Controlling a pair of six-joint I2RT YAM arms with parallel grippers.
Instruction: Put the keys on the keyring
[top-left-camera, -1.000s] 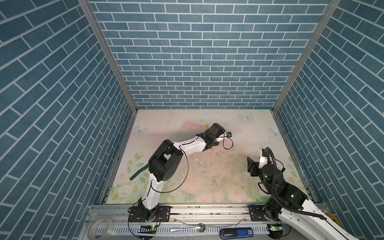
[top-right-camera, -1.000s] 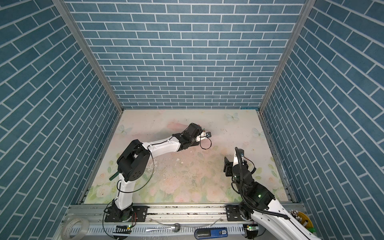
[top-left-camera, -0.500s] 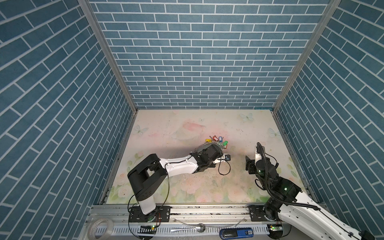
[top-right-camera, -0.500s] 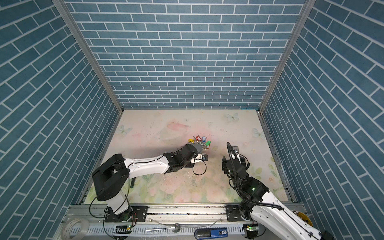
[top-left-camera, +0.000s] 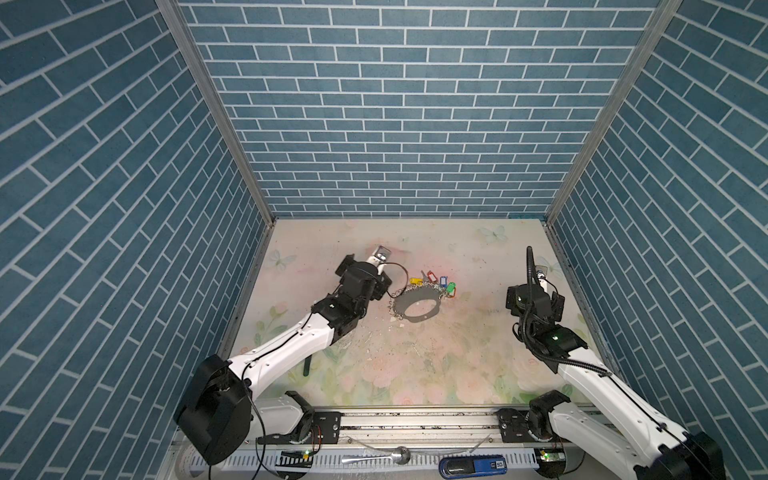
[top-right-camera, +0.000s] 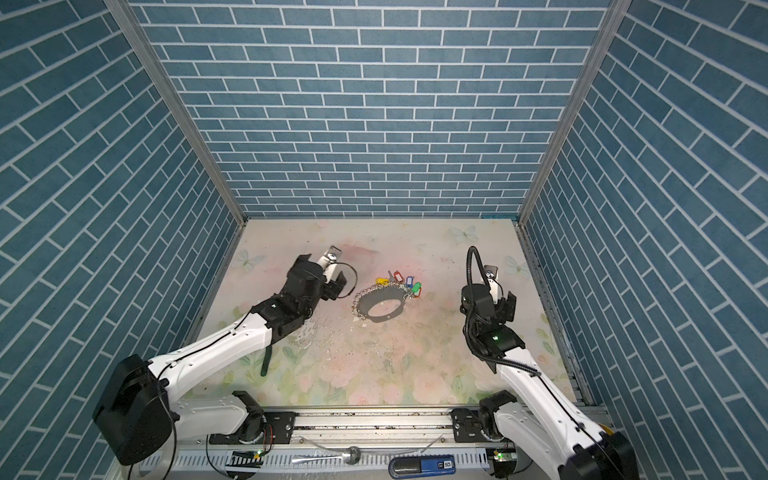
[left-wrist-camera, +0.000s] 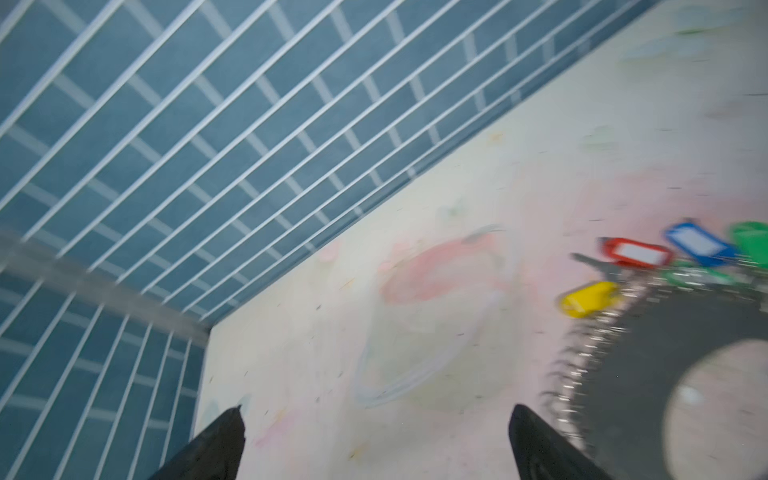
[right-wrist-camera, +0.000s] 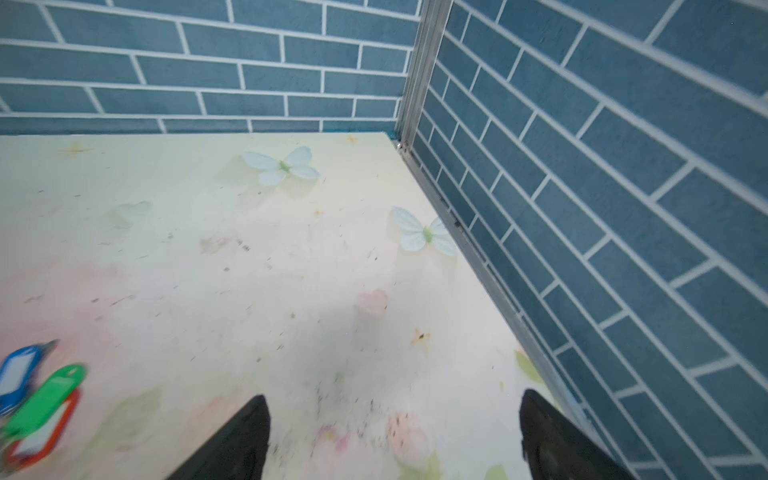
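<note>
The keyring (top-left-camera: 417, 305) (top-right-camera: 382, 305), a flat black hoop edged with small silver rings, lies flat mid-table. The keys (top-left-camera: 434, 282) (top-right-camera: 400, 282), with yellow, red, blue, green and orange tags, lie bunched against its far rim; whether they hang on the rings I cannot tell. My left gripper (top-left-camera: 365, 274) (top-right-camera: 322, 272) is open and empty just left of the hoop. In the left wrist view the keyring (left-wrist-camera: 644, 353) lies beside one fingertip (left-wrist-camera: 519, 415). My right gripper (top-left-camera: 536, 291) (right-wrist-camera: 392, 403) is open and empty, well right of the keys (right-wrist-camera: 45, 399).
Blue brick walls close in the table on three sides; the right wall's metal edge (right-wrist-camera: 478, 257) runs close by the right gripper. A spoon (top-left-camera: 378, 457) and a blue device (top-left-camera: 473, 465) lie on the front rail. A dark green stick-like thing lies on the table, partly under the left arm.
The left gripper went from shut to wide open and drew off to the left, leaving keyring and keys in plain sight on the table. The right gripper opened wider and shifted right.
</note>
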